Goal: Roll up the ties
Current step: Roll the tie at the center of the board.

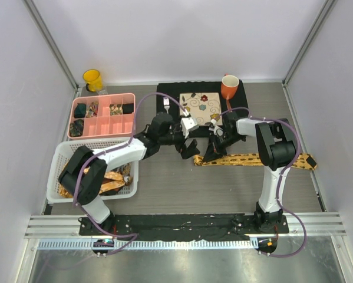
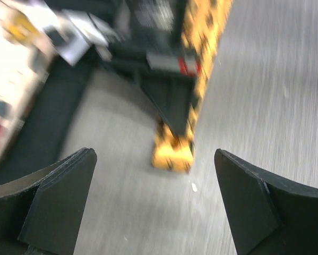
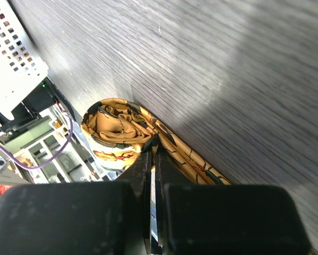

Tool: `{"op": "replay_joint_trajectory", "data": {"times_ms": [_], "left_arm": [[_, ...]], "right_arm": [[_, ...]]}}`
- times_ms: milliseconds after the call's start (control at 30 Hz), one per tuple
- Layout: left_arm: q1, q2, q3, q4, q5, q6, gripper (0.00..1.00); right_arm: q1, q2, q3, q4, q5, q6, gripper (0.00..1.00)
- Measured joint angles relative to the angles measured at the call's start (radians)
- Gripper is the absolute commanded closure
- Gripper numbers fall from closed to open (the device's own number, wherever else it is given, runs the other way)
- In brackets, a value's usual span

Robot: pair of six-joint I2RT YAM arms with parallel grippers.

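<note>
A yellow tie (image 1: 253, 159) with dark figures is laid flat across the right half of the counter (image 1: 176, 188), running left to right. Its left end is curled into a loose roll, and this roll (image 3: 121, 130) is pinched by the right gripper (image 1: 208, 154), whose fingers (image 3: 145, 164) are pressed together on the fabric. The left gripper (image 1: 187, 144) is held just left of that end with its fingers (image 2: 63, 202) spread wide and nothing between them; the tie's end (image 2: 172, 151) is seen ahead of it, blurred.

More ties (image 1: 114, 180), orange and yellow, are heaped in a white basket (image 1: 64, 154) at the near left. Beyond it, a pink tray (image 1: 105, 95) is divided into compartments; fabric rolls (image 1: 82, 109) are held in several on its left and far side. A yellow cup (image 1: 92, 78) is set behind the tray. At the far middle, a black mat (image 1: 170, 91) carries a flowered square (image 1: 201, 106), a fork (image 1: 167, 105) and an orange mug (image 1: 229, 87).
</note>
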State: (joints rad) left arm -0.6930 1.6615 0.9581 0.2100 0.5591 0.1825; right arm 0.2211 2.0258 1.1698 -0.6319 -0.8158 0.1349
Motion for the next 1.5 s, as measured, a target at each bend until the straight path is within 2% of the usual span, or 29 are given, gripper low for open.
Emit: {"op": "replay_joint_trajectory", "data": {"times_ms": [67,167,300,400,867,1100,1333,1433,1500], "left_arm": [[0.003,-0.001,0.071,-0.020,-0.021,-0.043,0.00],[0.011,-0.014,0.102,0.013,-0.015,-0.064,0.00],[0.018,-0.051,-0.027,0.113,-0.005,-0.058,0.00],[0.017,-0.037,-0.122,0.130,0.006,-0.021,0.00],[-0.010,0.158,-0.153,0.208,0.077,0.109,0.33],[-0.034,0.194,-0.141,0.224,0.091,0.140,0.34],[-0.045,0.230,-0.108,0.231,0.097,0.140,0.69],[-0.045,0.230,-0.107,0.221,0.108,0.148,0.78],[-0.044,0.230,-0.103,0.208,0.114,0.160,0.81]], "right_arm": [[0.004,0.006,0.012,-0.014,0.002,-0.013,0.99],[0.013,0.011,0.026,-0.031,0.006,-0.030,0.99],[0.024,0.021,0.039,-0.044,0.005,-0.043,0.99],[0.041,0.026,0.039,-0.045,-0.005,-0.044,0.99],[0.056,0.047,0.002,0.016,-0.087,0.026,0.99],[0.056,0.047,0.001,0.018,-0.090,0.026,0.99],[0.056,0.047,-0.002,0.023,-0.094,0.025,0.99],[0.055,0.045,-0.003,0.026,-0.098,0.024,0.92],[0.052,0.042,-0.007,0.028,-0.100,0.025,0.82]]}}
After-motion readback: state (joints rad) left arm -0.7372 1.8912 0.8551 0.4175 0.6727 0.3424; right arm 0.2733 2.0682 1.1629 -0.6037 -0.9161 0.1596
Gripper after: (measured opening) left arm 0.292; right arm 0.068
